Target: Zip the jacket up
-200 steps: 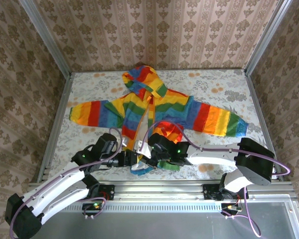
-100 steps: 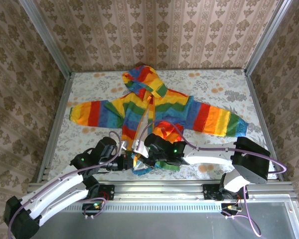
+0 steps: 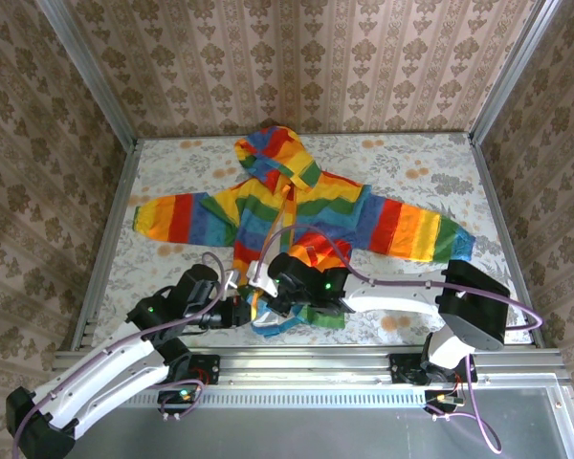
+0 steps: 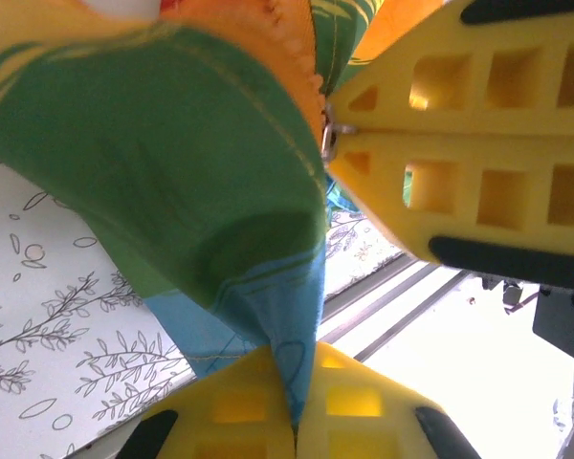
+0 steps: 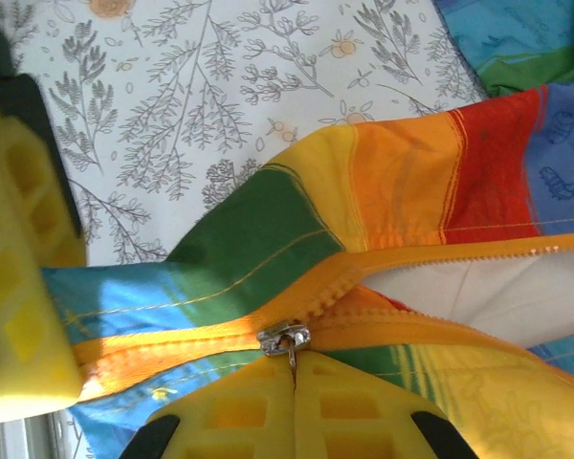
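Jacket [image 3: 297, 206] lies flat on table [image 3: 172, 153], front up, sleeves spread. Its slider [image 5: 284, 338] sits low on the zip, near the bottom; hood is at the far end of the jacket from the slider.

R gripper [image 5: 294, 368]: fingers pressed together w/ the slider's pull tab pinched at their tips. That's the grip needed to drag the slider up the teeth. Both zip [image 5: 383, 260] tapes already meet inside the slider, so the ends look engaged. Above the slider the front splits open, cream lining [image 5: 459, 292] showing, so most of the zipping is left.

L gripper [image 4: 294, 382]: fingers clamped on the hem [image 4: 268, 306], blue/green corner just below the slider. Fabric betw. hem and slider looks taut. Prob. reason: L anchors the bottom so the jacket doesn't ride along when R pulls, and the teeth line stays straight.

From above, both grippers sit close together by the slider, L on the near side and R just beyond.

Next, I'd judge: R pulls away from the hem toward the hood, L holds. Risks: tab slipping from the tips, or lining catching in the slider.
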Motion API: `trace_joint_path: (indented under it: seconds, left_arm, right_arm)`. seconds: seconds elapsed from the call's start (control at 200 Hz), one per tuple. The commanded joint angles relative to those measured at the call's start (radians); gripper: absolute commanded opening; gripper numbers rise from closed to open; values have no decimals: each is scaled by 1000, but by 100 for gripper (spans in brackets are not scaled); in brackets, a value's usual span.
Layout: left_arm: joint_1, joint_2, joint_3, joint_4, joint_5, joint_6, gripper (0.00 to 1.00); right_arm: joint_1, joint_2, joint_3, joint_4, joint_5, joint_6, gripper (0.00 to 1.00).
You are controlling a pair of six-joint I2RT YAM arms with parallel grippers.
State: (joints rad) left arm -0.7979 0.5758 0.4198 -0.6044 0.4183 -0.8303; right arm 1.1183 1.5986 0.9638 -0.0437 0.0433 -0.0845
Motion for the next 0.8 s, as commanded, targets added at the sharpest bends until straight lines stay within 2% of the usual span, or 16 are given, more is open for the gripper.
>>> trace_joint_path:
  seconds: [0.0, 0.4, 0.795]
  left_arm:
    - [-12, -11, 35, -95, 24, 8, 0]
    - [-21, -11, 45, -155, 0, 4, 0]
    - [-23, -11, 50, -167, -4, -1, 0]
  right_arm:
    - [-38, 27, 38, -47, 119, 23, 0]
    - [-114, 53, 97, -71, 112, 2, 0]
    - [-238, 111, 176, -75, 62, -11, 0]
